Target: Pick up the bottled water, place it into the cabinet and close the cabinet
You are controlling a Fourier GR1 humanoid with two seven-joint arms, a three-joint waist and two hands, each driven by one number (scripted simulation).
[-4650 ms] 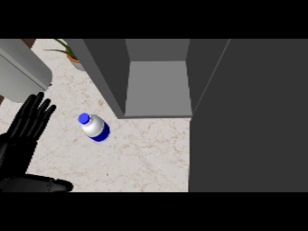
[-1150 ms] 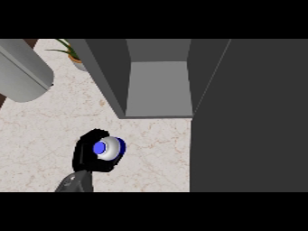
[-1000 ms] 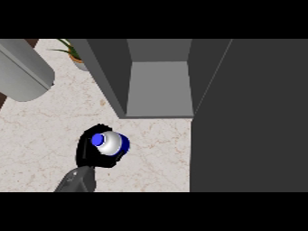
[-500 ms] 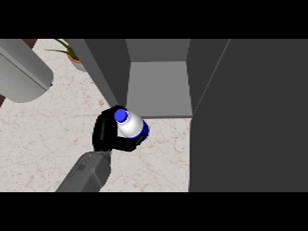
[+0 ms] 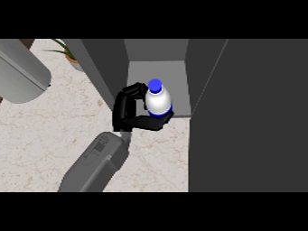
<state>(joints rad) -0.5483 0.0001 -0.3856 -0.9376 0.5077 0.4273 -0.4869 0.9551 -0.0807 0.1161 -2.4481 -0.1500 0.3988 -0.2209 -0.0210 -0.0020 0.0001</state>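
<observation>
Black left hand (image 5: 135,113) curled round glossy white, blue-capped bottled water (image 5: 158,100), now farther, at grey cabinet (image 5: 157,74) opening above speckled marble table (image 5: 43,135).

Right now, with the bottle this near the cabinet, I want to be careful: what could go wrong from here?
1. The left hand, curled round the bottled water, is close to the cabinet's left wall; pushing in could catch its fingers there.
2. The bottled water is only at the shelf's front edge; released here, it might tip out.
3. Swinging the open door early could hit the arm.
</observation>
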